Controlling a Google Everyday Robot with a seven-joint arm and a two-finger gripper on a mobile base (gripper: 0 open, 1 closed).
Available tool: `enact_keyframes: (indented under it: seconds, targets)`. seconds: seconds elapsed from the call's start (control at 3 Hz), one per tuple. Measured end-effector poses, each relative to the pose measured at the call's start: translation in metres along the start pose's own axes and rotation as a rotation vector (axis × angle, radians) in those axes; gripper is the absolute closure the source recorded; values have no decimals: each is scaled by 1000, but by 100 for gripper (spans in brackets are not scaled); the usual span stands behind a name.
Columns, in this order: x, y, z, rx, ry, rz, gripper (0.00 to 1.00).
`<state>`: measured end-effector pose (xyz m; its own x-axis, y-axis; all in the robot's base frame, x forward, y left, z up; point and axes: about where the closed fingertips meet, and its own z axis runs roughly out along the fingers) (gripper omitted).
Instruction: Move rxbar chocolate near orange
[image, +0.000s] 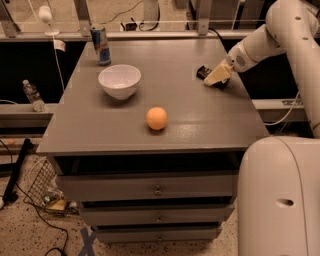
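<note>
The orange sits on the grey cabinet top, a little in front of the middle. The rxbar chocolate is a small dark bar at the right rear of the top; both its ends show beside the gripper. My gripper reaches in from the right and is down at the bar, its pale fingers covering most of it. The bar lies well to the right of and behind the orange.
A white bowl stands left of centre, behind the orange. A tall blue-silver can stands at the back left corner. My white arm spans the right side, and my base stands at the cabinet's front right. Drawers face the front.
</note>
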<state>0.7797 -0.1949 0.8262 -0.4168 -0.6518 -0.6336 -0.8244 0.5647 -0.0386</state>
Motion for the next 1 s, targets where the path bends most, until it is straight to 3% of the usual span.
enact_keyframes:
  seconds: [0.33,0.67,1.0]
  targets:
    - [-7,2,-7,0,-10,-18,92]
    - [-15,10,-28,11,-20,-49,100]
    - [-21,29,-60,26,-20,-87,100]
